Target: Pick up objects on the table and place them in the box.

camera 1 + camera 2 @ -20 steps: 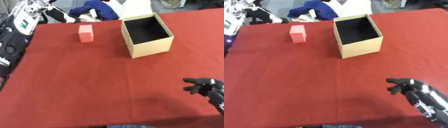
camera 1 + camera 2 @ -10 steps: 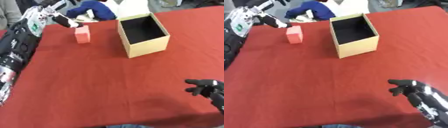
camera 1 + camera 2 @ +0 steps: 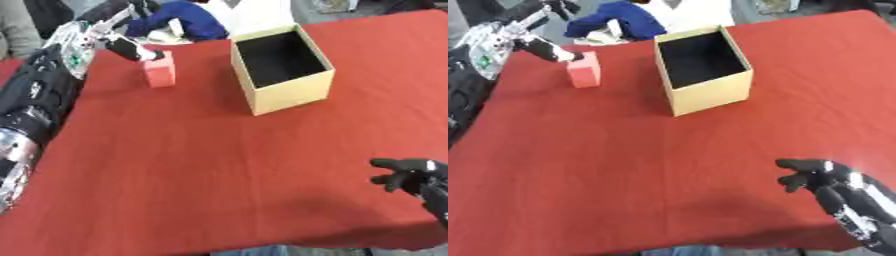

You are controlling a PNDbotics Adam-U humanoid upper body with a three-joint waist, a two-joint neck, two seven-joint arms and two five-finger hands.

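Left hand (image 3: 122, 42) fingers straight, touching small red block (image 3: 160, 70) at 11 o'clock on red-clothed bench (image 3: 201, 170); open tan cardboard box (image 3: 282, 68) looks empty, nothing placed yet.

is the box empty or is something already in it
Empty: the box stands open, its dark inside bare; the red block is outside, on the table.

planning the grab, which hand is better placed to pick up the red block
Left. The left hand is already at the red block, fingertips at its top; the right hand sits far off near the table's front edge.
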